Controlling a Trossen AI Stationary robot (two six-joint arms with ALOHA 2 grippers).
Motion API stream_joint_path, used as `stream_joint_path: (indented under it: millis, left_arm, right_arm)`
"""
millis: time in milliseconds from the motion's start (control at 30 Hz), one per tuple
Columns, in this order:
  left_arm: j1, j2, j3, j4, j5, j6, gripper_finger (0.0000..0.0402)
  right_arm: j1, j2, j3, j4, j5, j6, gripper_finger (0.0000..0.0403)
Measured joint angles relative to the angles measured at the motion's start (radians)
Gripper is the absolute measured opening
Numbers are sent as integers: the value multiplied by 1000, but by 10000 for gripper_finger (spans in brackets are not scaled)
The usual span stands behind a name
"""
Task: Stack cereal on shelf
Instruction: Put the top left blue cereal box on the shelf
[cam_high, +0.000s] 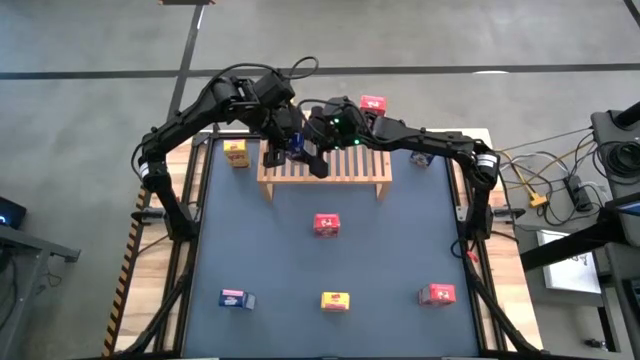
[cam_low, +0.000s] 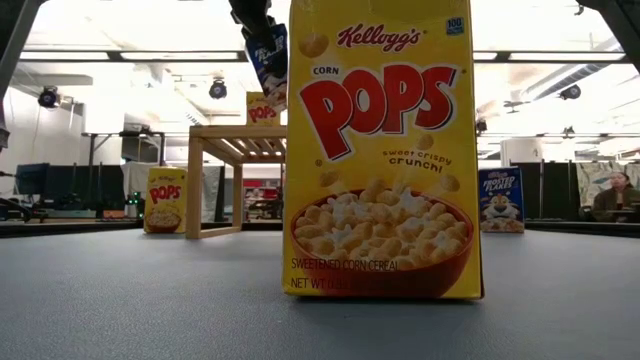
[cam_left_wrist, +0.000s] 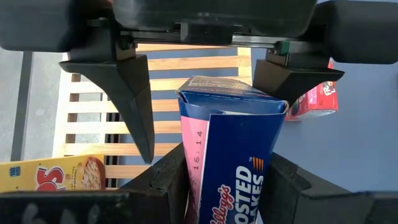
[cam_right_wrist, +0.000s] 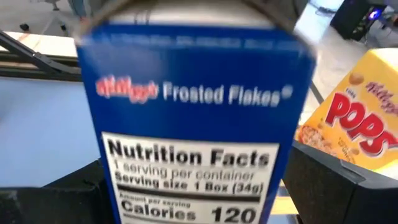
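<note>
My left gripper (cam_high: 288, 148) (cam_left_wrist: 224, 193) is shut on a blue Frosted Flakes box (cam_left_wrist: 230, 143) (cam_low: 268, 55), held above the left part of the light-wood slatted shelf (cam_high: 325, 170) (cam_low: 240, 140). My right gripper (cam_high: 318, 155) (cam_left_wrist: 211, 124) is open. Its fingers stand on either side of the same box's free end, which fills the right wrist view (cam_right_wrist: 193, 124). Whether they touch it, I cannot tell. A yellow Pops box (cam_low: 262, 108) (cam_left_wrist: 50, 174) stands on the shelf top beside the blue box. My left gripper pinches the blue box between its two fingers (cam_left_wrist: 168, 180), on two opposite sides (cam_left_wrist: 196, 180) at the end nearest the wrist. The fingers come from above, pointing down. The box hangs below them, tilted, clear of the shelf slats.
On the table stand a yellow box (cam_high: 236, 152) left of the shelf, a blue box (cam_high: 420, 158) right of it, a red box (cam_high: 326, 224) at the middle, and blue (cam_high: 233, 298), yellow (cam_high: 335, 300) and red (cam_high: 438, 294) boxes near the front. Another red box (cam_high: 372, 104) shows behind the arms.
</note>
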Motion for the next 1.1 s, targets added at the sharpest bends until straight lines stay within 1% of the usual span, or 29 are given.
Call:
stream_joint_path:
  millis: [300, 400, 533, 667, 867, 1100]
  left_arm:
    - [0, 0, 0, 0, 0, 0, 131]
    - [0, 0, 0, 0, 0, 0, 131]
    - [0, 0, 0, 0, 0, 0, 131]
    - [0, 0, 0, -6, 4, 0, 131]
    - [0, -1, 0, -5, 4, -3, 135]
    - [-1, -1, 0, -4, -4, -3, 178]
  right_arm:
    - [9, -2, -10, 6, -4, -24, 320]
    - [12, -2, -11, 6, -4, -34, 298]
    - [13, -2, -12, 6, -11, -38, 256]
    - [13, -2, -12, 6, -47, -34, 222]
    - [13, -2, -12, 7, -52, -40, 199]
    - [12, -2, -12, 7, -52, -57, 181]
